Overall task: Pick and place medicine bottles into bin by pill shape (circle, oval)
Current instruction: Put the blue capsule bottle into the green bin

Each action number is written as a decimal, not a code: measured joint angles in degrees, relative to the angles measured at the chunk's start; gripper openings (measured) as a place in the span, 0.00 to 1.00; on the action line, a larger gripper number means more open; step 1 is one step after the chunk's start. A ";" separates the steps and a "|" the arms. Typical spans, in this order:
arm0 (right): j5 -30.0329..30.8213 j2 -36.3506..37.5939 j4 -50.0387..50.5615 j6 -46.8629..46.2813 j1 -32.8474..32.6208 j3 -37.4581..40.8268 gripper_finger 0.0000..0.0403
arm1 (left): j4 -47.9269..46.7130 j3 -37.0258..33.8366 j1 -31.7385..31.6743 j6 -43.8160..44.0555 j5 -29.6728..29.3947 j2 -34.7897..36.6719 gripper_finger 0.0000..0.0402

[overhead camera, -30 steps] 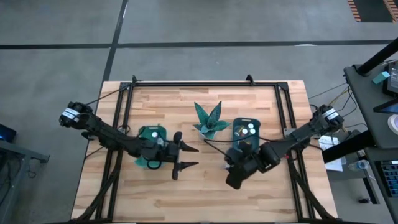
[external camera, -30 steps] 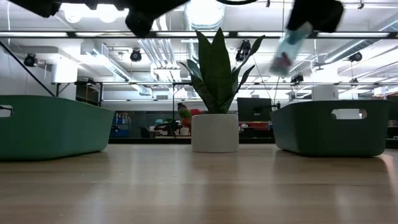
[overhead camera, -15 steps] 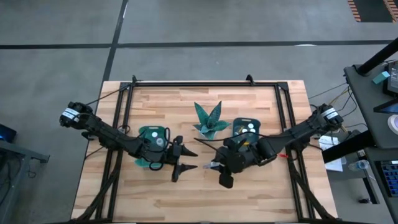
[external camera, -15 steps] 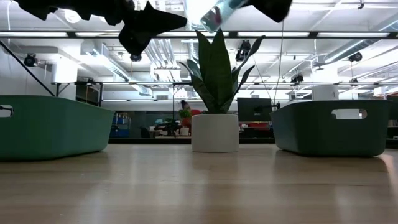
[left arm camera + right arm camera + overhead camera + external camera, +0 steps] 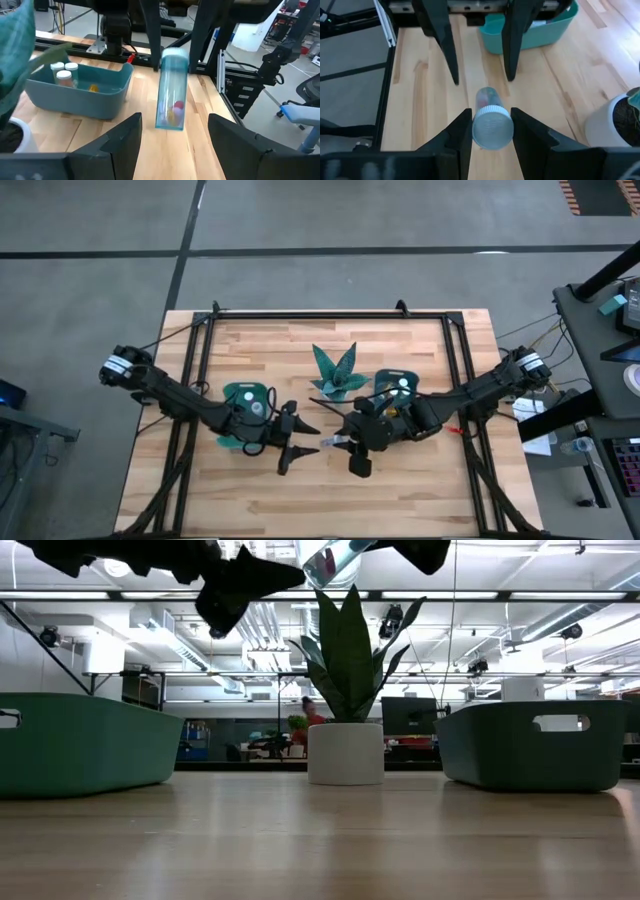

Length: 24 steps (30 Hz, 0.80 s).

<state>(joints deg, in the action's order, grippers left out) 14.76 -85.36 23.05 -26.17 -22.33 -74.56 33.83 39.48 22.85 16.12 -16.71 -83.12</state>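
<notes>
A clear pale-blue medicine bottle (image 5: 171, 95) with a pale cap and coloured pills at its free end hangs in the air over the table's middle. My right gripper (image 5: 345, 445) is shut on it. My left gripper (image 5: 315, 437) stands open just left of it. Its two fingers (image 5: 125, 142) are on either side of the bottle's free end and apart from it. In the low view the bottle (image 5: 335, 555) is high above the tabletop. More white-capped bottles (image 5: 64, 71) lie in the right teal bin (image 5: 385, 378). My right gripper pinches the bottle at its cap end (image 5: 492, 131) between its two fingers (image 5: 462, 135), one on each side. The fingers come from the table's right, slanting down, and lie along the bottle. The bottle is lifted clear, its base pointing toward my left gripper.
A teal spiky plant in a white pot (image 5: 337, 375) stands behind the grippers at the table's middle. The left teal bin (image 5: 240, 392) is under my left arm. A black frame (image 5: 300, 315) runs along the far and side edges. Bare wood lies toward the near edge.
My right gripper has carried the bottle toward the table's left, up to my left gripper, and has risen and rolled. The bottle, which hung slanting downward, still slants down toward the open left fingers. My left gripper has rolled a little.
</notes>
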 joint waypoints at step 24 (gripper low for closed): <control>-0.17 -0.02 -0.71 1.94 0.00 0.00 0.28 | 7.90 4.09 -1.90 -0.50 4.46 -10.22 0.44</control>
<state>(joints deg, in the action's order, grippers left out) 14.59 -85.38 22.34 -24.24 -22.33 -74.56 41.72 43.57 20.95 15.62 -12.25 -93.34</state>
